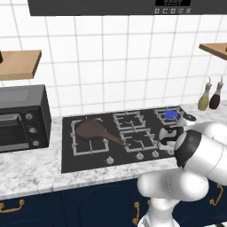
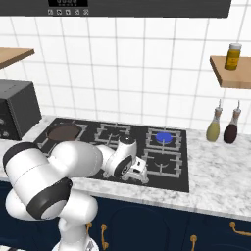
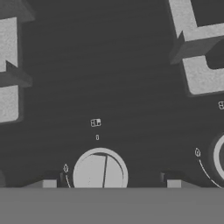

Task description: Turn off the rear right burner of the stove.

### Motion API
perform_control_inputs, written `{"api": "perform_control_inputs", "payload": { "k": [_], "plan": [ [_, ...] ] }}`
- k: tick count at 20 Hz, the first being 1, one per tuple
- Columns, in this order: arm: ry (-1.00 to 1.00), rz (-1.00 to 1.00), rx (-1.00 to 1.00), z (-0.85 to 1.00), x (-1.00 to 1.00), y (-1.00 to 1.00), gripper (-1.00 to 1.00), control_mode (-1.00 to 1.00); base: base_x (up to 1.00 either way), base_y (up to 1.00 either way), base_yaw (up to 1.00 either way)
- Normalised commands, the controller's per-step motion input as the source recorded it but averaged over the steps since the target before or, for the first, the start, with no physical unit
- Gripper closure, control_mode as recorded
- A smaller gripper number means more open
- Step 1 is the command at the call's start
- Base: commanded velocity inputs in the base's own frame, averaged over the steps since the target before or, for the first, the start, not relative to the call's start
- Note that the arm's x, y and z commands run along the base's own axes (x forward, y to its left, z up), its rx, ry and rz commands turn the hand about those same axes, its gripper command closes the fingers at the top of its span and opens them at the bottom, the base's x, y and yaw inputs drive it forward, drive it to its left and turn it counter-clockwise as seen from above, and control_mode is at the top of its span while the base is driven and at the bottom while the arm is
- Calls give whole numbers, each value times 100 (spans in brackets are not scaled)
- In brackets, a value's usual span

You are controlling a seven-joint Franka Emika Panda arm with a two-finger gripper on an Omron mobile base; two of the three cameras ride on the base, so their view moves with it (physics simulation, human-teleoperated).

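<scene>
White tiles backed the stove [image 1: 88,150] in the left base view, with the rear right burner [image 1: 171,115] glowing blue just beyond the gripper [image 1: 167,138]. From the right base view, the burner [image 2: 164,137] lay ahead and right of it. In the hand view a silver knob [image 3: 99,173] sat between the spread, empty fingertips [image 3: 173,183]; small, rigid and probably slick, it wanted a pinch across its rim.

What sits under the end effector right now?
A silver knob on the stove lies between the end effector's fingertips, another knob at the right edge. The knob's near side is cut off.
</scene>
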Motion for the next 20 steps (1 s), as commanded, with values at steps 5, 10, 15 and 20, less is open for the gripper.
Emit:
{"api": "perform_control_inputs", "payload": {
  "k": [5,10,15,20],
  "plan": [
    [0,-10,0,0,0,2,100,-100,0,0,0],
    [0,-31,0,-1,0,13,100,-100,0,0,0],
    [0,-55,0,-5,0,17,100,-100,0,0,0],
    [5,-68,0,-11,0,9,100,-100,0,0,0]
  ]
}}
